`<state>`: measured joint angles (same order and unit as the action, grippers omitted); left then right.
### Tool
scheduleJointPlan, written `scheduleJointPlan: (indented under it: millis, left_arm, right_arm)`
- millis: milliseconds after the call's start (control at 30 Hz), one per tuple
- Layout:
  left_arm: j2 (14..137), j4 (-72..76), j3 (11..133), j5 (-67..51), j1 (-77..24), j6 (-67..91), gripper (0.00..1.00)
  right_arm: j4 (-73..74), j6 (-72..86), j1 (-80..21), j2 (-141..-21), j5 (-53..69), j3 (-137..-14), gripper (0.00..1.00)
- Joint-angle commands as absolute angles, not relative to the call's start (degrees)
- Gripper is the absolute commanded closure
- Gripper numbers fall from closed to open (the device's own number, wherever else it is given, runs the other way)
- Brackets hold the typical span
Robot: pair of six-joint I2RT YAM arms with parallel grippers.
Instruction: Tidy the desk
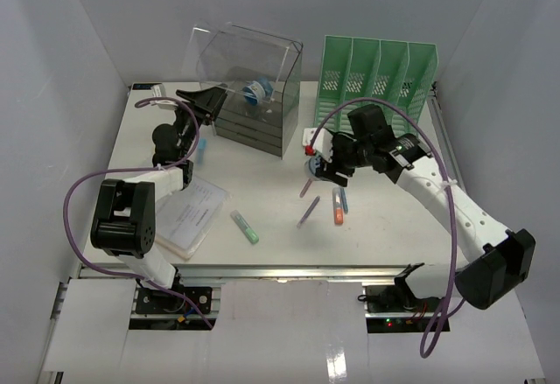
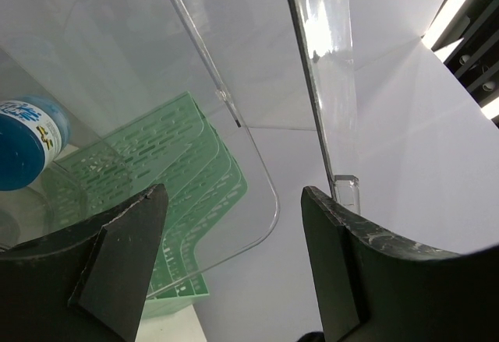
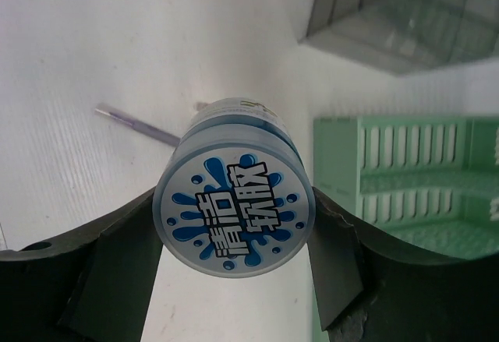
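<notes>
From my station I see the white counter (image 1: 262,174) filling the middle of the top view, with the two arm bases at its near edge. The right tool (image 1: 322,167) is closed around a round jar (image 3: 234,209) with a blue splash label on its lid; both fingers (image 3: 117,256) press against its sides. It is over the middle of the counter, in front of the green file rack (image 1: 376,73). The jar does not touch the surface.

The left tool (image 2: 232,202) stands wide and there is nothing between its fingers. It is at the left front side of the clear drawer box (image 1: 254,87), close to its transparent wall. Inside the upper part of this box there is a second blue jar (image 2: 27,139).

On the counter, near the right tool, lie a purple pen (image 1: 308,212) and an orange pen (image 1: 336,211), near each other but apart. A green marker (image 1: 245,226) lies more to the left, just beside a stack of paper (image 1: 194,213) at the left arm.
</notes>
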<state>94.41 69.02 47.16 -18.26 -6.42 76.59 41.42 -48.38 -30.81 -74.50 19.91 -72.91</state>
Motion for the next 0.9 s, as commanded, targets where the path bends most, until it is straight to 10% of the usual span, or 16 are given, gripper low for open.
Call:
scheduleJointPlan:
  millis: [0, 333, 867]
  left_arm:
    - [91.67, 67.57, 50.44, -19.42, -6.06, 74.99, 0.20]
    - [90.36, 61.98, 54.73, -20.60, -6.06, 71.88, 0.20]
    - [86.40, 56.25, 56.57, -22.35, -4.46, 68.38, 0.19]
  right_arm:
    - [45.00, -55.99, -40.18, -79.74, 19.05, -80.42, 0.92]
    - [22.62, -59.92, -56.64, -90.97, -9.44, -84.54, 0.92]
    - [-21.26, -69.48, -55.26, -103.32, -27.17, -84.63, 0.92]
